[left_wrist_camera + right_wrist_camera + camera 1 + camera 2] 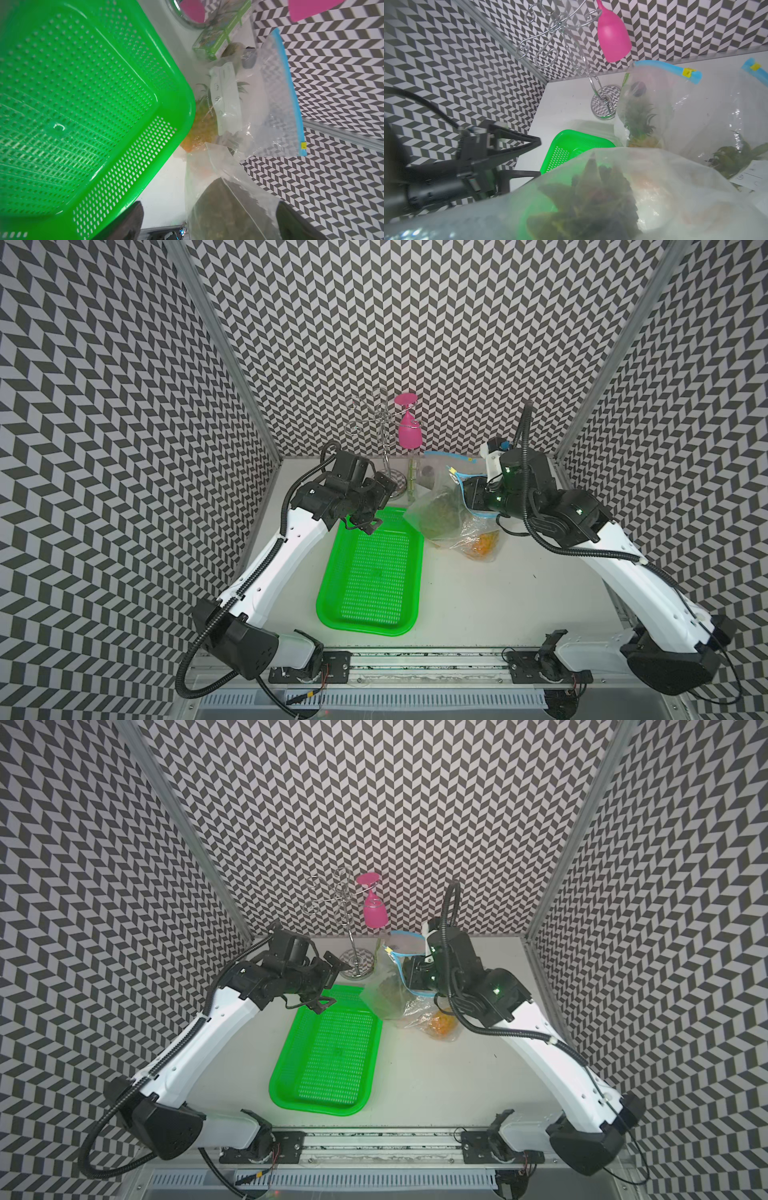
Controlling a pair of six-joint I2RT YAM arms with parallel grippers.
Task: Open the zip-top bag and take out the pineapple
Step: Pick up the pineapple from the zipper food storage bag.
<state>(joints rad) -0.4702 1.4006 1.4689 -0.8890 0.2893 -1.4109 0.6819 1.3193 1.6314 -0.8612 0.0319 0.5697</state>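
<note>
The clear zip-top bag [446, 516] with a blue zip strip stands raised right of the basket in both top views [390, 994]. The pineapple is inside it, green crown up and brownish-green body [484, 546] hanging below. My right gripper [468, 493] is shut on the bag's blue-edged top. In the right wrist view the plastic and the dark crown [602, 187] hide its fingers. My left gripper [363, 524] hangs open over the basket's far end, just left of the bag. In the left wrist view [209, 224] the bag's plastic lies between its spread fingers, untouched.
A green perforated basket [332, 597] lies mid-table. At the back stand a wire glass rack [384, 435] with a pink glass [408, 429], a green box [411, 483] and another clear bag with a blue strip [449, 456]. Chevron walls close in three sides.
</note>
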